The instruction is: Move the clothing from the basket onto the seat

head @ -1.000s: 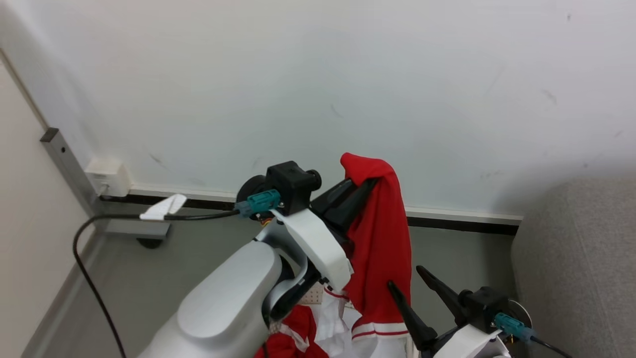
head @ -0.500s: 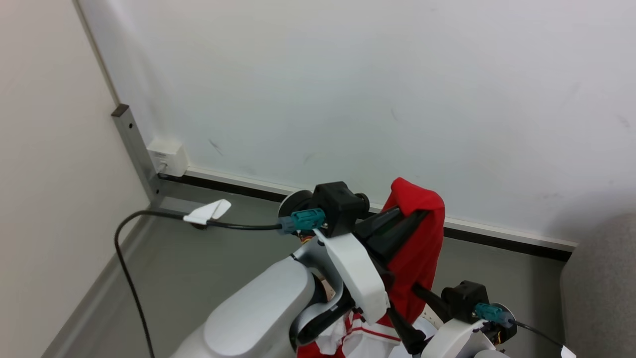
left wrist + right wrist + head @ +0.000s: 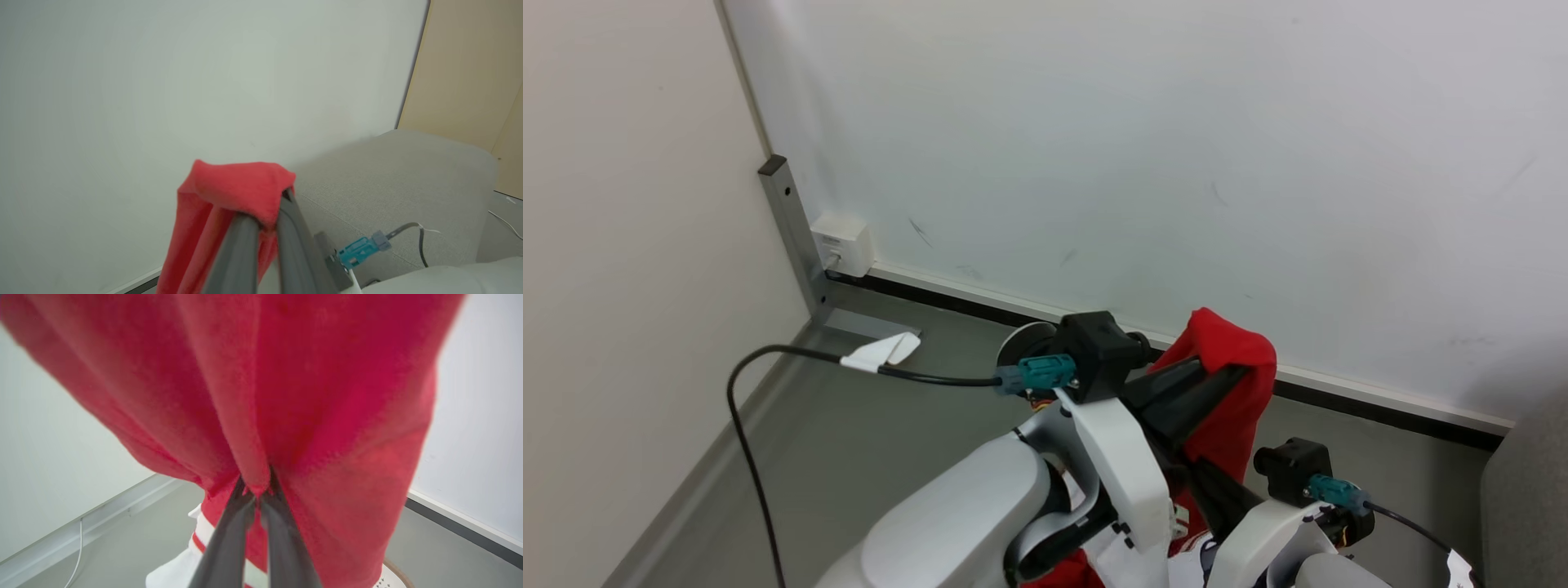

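The clothing [image 3: 1232, 392] is off the floor and held aloft, a bright red garment draped over the tips of the left hand [image 3: 1230, 374] and hanging straight down from there. In the left wrist view the left hand [image 3: 270, 210] has its two dark fingers drawn together, with the red fabric [image 3: 237, 190] bunched over and between the tips: closed and gripping the clothing. Lower on the same garment, the right wrist view shows the right hand [image 3: 256, 493] with its fingers nearly touching and a vertical fold of red cloth [image 3: 294, 396] pinched between the tips, so it too is gripping the clothing. Below that pinch a white cuff with a red stripe hangs free. At the bottom edge of the right wrist view sits a small pale perforated piece with a brown rim, seemingly the basket [image 3: 386, 578], directly beneath the hanging cloth; too little shows to say more. The seat [image 3: 408, 171] is grey woven upholstery and stands off to the robot's right, its edge at the right border of the head view [image 3: 1531, 490] and apart from the garment. Behind the garment stands a plain white wall [image 3: 1094, 163] above a grey floor [image 3: 890, 433]. A black cable [image 3: 792, 356] with a white tag runs to the left wrist, and a small white wall box [image 3: 843, 243] sits in the corner.
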Robot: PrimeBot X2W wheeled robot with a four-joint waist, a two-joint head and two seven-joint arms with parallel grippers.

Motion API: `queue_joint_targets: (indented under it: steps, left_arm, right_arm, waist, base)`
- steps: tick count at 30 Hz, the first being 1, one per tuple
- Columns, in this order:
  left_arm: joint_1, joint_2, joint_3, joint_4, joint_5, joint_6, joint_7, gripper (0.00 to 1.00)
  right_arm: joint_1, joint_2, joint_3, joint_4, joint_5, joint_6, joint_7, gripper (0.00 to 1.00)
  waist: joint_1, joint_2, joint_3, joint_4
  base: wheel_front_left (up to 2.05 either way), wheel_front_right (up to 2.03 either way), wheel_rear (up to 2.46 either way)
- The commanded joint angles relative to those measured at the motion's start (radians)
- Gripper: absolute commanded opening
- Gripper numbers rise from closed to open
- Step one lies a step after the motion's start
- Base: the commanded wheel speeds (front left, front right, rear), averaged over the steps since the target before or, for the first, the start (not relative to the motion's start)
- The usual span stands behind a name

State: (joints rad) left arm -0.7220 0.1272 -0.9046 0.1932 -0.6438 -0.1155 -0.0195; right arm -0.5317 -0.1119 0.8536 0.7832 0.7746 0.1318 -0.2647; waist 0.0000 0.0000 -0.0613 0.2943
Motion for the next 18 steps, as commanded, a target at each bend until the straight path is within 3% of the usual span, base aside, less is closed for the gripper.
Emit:
queue_joint_targets:
  steps: [1, 12, 18]
  left_arm:
    - [0.011, 0.009, 0.006, 0.001, -0.005, 0.002, -0.002, 0.0]
    - [0.038, 0.054, 0.058, 0.087, -0.028, 0.034, -0.051, 0.0]
    - [0.071, 0.076, 0.065, 0.105, -0.037, 0.04, -0.073, 0.0]
  right_arm:
    - [-0.003, 0.002, -0.004, -0.002, -0.009, -0.002, 0.001, 0.0]
    - [0.074, -0.027, -0.071, -0.151, -0.032, -0.002, 0.001, 0.0]
    - [0.134, -0.064, -0.18, -0.251, -0.087, -0.002, 0.001, 0.0]
  waist:
    - [0.0, 0.0, 0.0, -0.002]
    - [0.0, 0.0, -0.004, -0.049]
    - [0.0, 0.0, -0.001, -0.07]
  base:
    - [0.0, 0.0, 0.0]
    - [0.0, 0.0, 0.0]
    - [0.0, 0.0, 0.0]
